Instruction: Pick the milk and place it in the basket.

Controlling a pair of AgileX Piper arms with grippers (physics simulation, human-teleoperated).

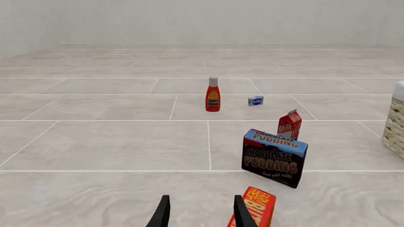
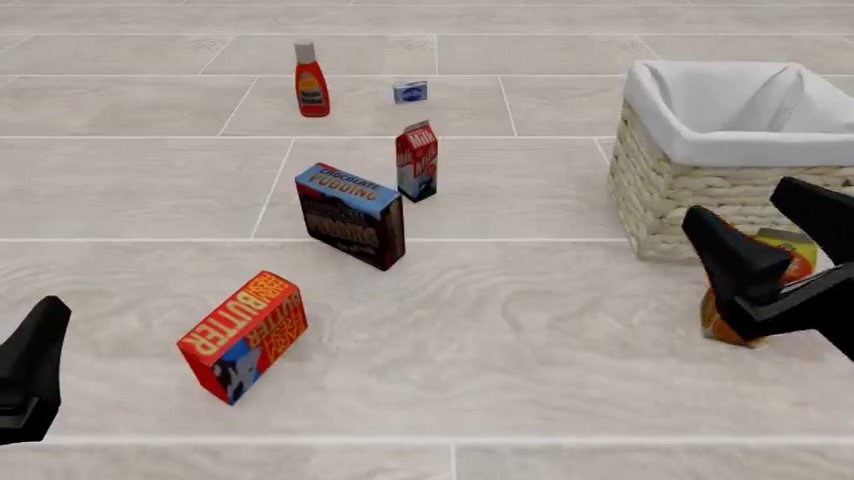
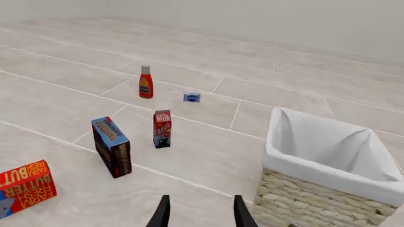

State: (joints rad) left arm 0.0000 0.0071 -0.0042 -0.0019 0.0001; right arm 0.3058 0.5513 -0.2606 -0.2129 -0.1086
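Note:
The milk (image 2: 416,162) is a slim red carton standing upright on the tiled surface, just behind the pudding box. It also shows in the left wrist view (image 1: 290,125) and the right wrist view (image 3: 162,129). The basket (image 2: 667,190) is pale wicker with a white lining and stands at the right, also seen from the right wrist (image 3: 303,198); only its edge (image 1: 396,127) shows in the left wrist view. My left gripper (image 2: 34,370) sits low at the near left, open (image 1: 202,217) and empty. My right gripper (image 2: 774,235) hovers in front of the basket, open (image 3: 202,215) and empty, far from the milk.
A chocolate pudding box (image 2: 351,215) stands in front of the milk. A butter box (image 2: 244,335) lies tilted near the left gripper. A ketchup bottle (image 2: 311,80) and a small blue box (image 2: 410,92) stand at the back. An orange carton (image 2: 721,320) is partly hidden behind the right gripper.

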